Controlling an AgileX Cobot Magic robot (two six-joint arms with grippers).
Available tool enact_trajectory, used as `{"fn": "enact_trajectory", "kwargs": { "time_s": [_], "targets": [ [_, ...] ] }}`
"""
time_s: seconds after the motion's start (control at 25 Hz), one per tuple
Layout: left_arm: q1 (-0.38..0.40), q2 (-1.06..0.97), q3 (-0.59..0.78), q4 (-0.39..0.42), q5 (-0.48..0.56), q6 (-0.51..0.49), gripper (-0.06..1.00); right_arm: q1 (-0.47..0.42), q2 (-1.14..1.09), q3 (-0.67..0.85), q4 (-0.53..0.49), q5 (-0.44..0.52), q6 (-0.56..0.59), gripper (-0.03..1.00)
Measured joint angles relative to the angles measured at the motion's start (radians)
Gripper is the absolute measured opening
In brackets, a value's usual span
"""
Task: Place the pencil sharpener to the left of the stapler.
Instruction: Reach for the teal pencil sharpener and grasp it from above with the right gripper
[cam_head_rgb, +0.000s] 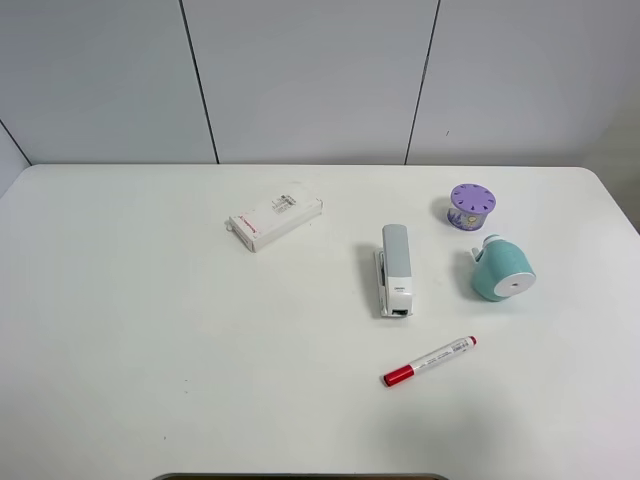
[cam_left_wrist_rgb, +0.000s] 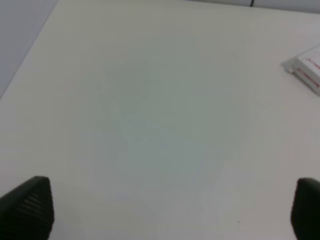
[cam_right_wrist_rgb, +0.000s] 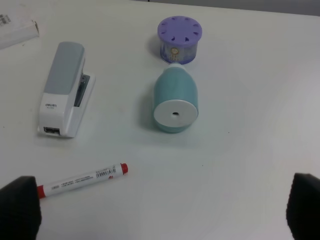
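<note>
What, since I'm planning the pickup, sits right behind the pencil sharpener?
A purple holed-top cylinder stands close behind the pencil sharpener; its knob end hides whether they touch.

White box (cam_head_rgb: 274, 217), purple cylinder (cam_head_rgb: 471, 205), red-capped marker (cam_head_rgb: 430, 361)

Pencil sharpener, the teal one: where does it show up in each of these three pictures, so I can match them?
Exterior high: pencil sharpener at the right of the table, right of the stapler.
Left wrist: not in it; only table and a white box corner.
Right wrist: pencil sharpener mid-picture, pale face toward the camera.
Shared landmark: the purple cylinder next to its knob end.
</note>
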Motion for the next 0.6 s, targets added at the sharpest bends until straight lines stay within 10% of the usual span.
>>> {"fn": "enact_trajectory", "kwargs": {
  "time_s": [0.6],
  "targets": [
    [0.000,0.000,0.000,0.000,0.000,0.000,0.95,0.000,0.000,0.000,-0.011,0.000,0.008,0.98]
  ]
}}
